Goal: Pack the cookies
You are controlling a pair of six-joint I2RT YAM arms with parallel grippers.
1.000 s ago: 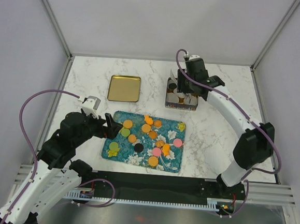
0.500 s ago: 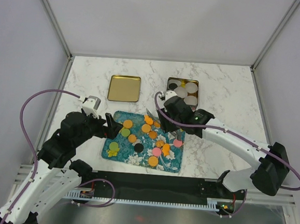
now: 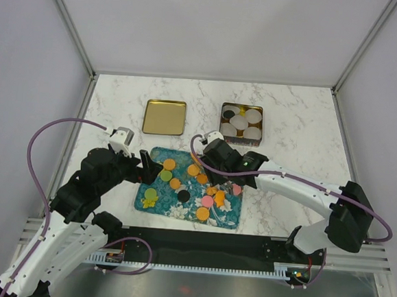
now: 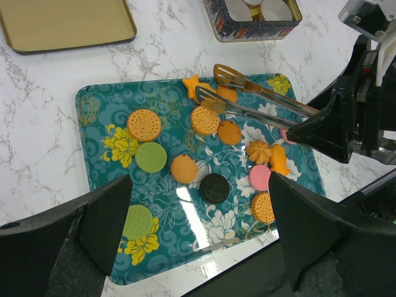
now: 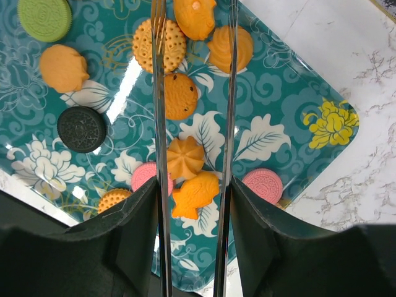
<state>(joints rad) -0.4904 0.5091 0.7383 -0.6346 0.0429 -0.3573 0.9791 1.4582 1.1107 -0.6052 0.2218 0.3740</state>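
Note:
The cookies (image 3: 184,196) lie scattered on a teal floral tray (image 3: 154,201): orange, green, pink and black discs, plus flower and fish shapes (image 5: 185,158). My right gripper (image 3: 215,175) (image 5: 193,192) hangs over the tray's right half, shut on metal tongs (image 4: 260,102) (image 5: 159,124). The tongs point toward the tray's far edge with their tips spread apart and no cookie pinched between them. My left gripper (image 3: 144,165) (image 4: 198,185) hovers at the tray's left side, open and holding nothing.
A patterned tin (image 3: 241,123) with white paper cups stands behind the tray at the right; one cup holds a black disc. A gold lid (image 3: 164,117) lies at the back left. Marble tabletop (image 3: 289,128) surrounds everything, inside white walls.
My right arm swung from the tin at the back down over the tray, carrying the tongs. The left arm stayed where it was.

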